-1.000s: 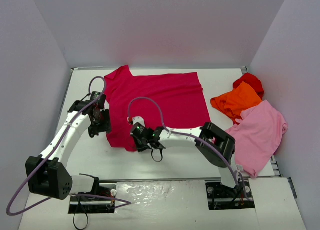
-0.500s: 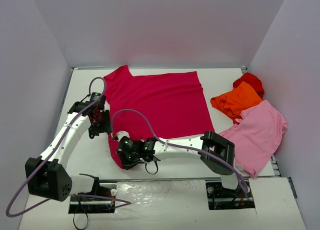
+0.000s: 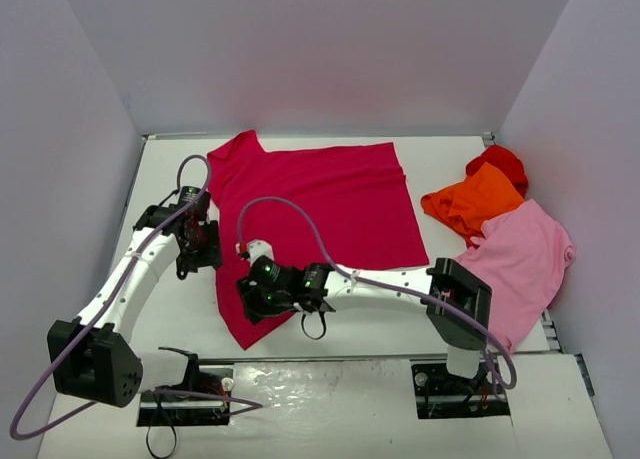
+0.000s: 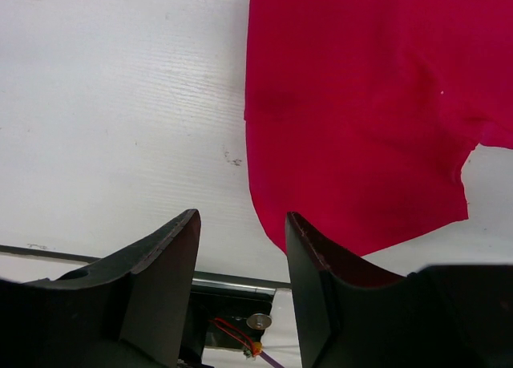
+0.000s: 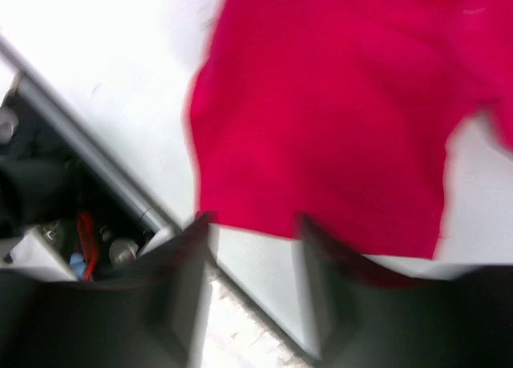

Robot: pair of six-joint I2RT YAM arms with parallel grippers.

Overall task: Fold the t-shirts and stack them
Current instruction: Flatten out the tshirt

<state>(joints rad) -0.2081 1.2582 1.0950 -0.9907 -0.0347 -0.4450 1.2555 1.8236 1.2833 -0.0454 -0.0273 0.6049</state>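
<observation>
The crimson t-shirt (image 3: 320, 204) lies spread flat on the white table (image 3: 170, 169), one corner pulled toward the near edge. It also fills the upper right of the left wrist view (image 4: 361, 111) and the upper part of the blurred right wrist view (image 5: 337, 119). My right gripper (image 3: 256, 297) hovers over that near-left corner; its jaws (image 5: 252, 220) are open and empty, with the shirt's hem just beyond the fingertips. My left gripper (image 3: 197, 247) is over bare table beside the shirt's left edge, open and empty (image 4: 240, 216). The orange (image 3: 475, 201), bright red (image 3: 500, 162) and light pink (image 3: 520, 264) shirts lie crumpled at the right.
White walls close in the table on three sides. The table's near edge, with a metal rail (image 4: 232, 284) and mounts, shows in both wrist views. The right arm's cable (image 3: 290, 207) loops over the crimson shirt.
My right gripper swept left and toward the near edge, drawing the crimson shirt's near-left corner out, then backed up slightly. The left arm barely moved.
</observation>
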